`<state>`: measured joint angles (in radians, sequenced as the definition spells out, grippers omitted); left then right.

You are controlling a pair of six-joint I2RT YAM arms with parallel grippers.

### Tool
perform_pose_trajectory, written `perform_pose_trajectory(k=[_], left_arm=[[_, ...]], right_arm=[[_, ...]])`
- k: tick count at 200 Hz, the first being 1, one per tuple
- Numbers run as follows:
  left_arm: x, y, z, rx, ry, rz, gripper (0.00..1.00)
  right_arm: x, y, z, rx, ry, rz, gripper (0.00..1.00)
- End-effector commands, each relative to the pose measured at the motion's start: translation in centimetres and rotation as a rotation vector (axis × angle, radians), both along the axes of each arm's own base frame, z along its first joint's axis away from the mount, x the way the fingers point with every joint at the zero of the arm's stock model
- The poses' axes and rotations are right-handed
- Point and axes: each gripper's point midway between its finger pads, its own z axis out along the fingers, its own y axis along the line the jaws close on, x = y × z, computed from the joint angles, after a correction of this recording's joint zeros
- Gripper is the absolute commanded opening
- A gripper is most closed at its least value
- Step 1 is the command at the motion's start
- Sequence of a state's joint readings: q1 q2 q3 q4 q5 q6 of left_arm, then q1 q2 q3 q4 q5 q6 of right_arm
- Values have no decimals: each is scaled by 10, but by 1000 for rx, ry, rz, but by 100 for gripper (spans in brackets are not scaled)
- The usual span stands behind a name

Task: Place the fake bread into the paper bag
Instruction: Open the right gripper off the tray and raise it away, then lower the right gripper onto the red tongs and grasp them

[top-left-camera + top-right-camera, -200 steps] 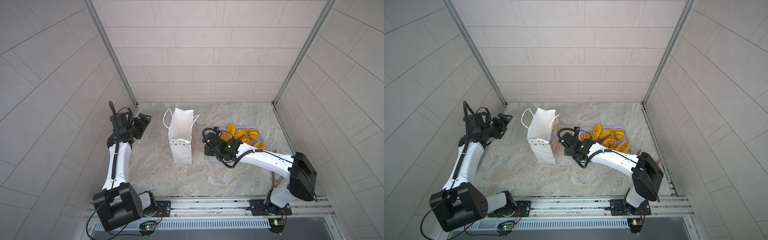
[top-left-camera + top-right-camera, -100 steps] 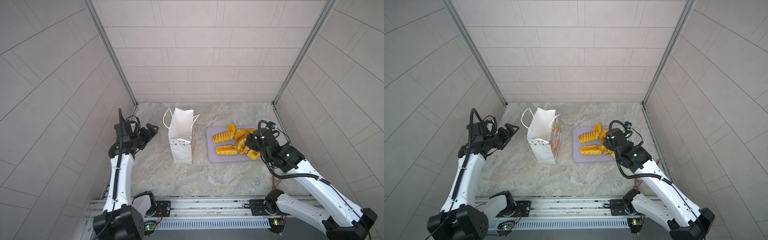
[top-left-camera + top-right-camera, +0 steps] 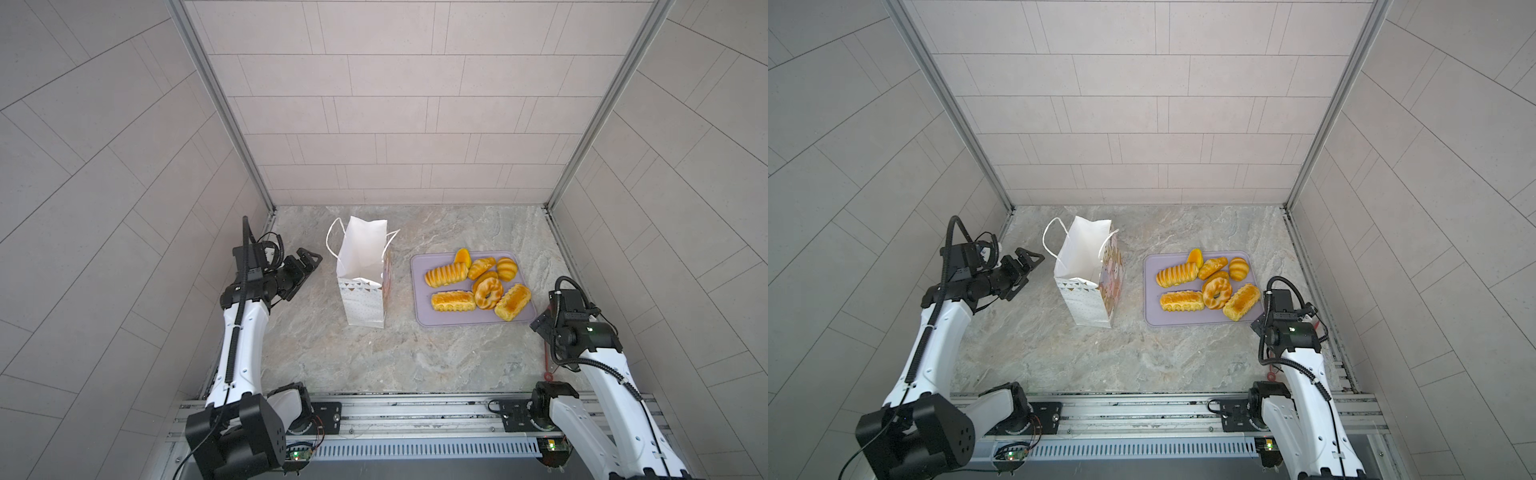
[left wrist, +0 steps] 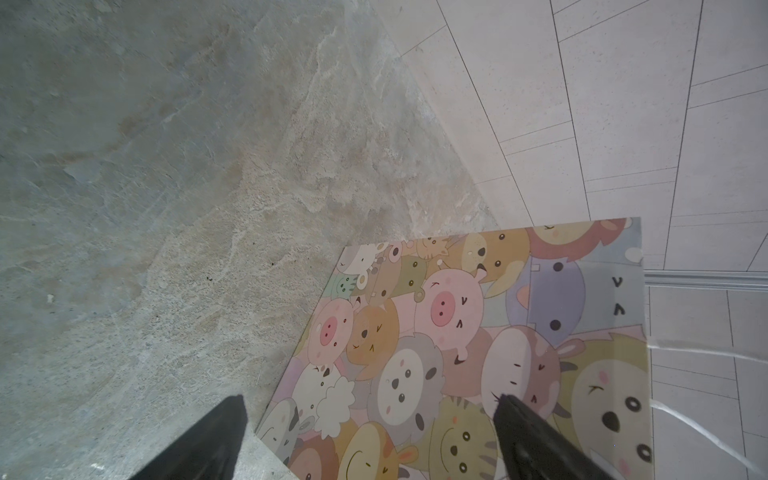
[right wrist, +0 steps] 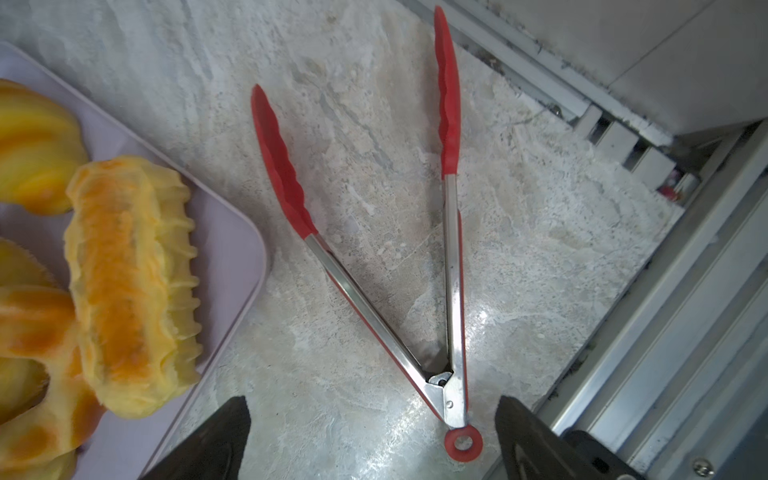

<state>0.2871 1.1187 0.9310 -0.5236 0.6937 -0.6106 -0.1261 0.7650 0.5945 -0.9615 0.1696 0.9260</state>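
Enclosing marbled tabletop (image 3: 353, 357), bag (image 3: 360, 266): tiled walls (image 3: 395, 104)

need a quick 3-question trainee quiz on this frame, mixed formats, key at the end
1. True or false: the paper bag lies flat on its side.
2. What lies on the table near the open right hand? A) red tongs B) a spoon C) a knife
3. Fill in: all the fake bread in view sits on the lilac ____.

Key: 1 false, it stands upright with its mouth open. 2 A. 3 tray.
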Motion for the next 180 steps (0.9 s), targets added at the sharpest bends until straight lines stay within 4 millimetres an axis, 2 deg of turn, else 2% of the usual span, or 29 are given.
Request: perform_pose_trajectory(k=[1,71,138,180], left_arm=[[8,-5,14,-14,-50,-29,100],[10,-6,22,-25,-66,-28,100],[10,-7,26,-31,-73,-28,100],[10,-7,27,-32,-72,-28,100]], right_arm=[[-1,1,-17,46,11,-43,92],[-6,-9,-49,52,76,-66,92],[6,-21,-67,62,100,-100,91],[12,-33,-75,54,95,-137,84]])
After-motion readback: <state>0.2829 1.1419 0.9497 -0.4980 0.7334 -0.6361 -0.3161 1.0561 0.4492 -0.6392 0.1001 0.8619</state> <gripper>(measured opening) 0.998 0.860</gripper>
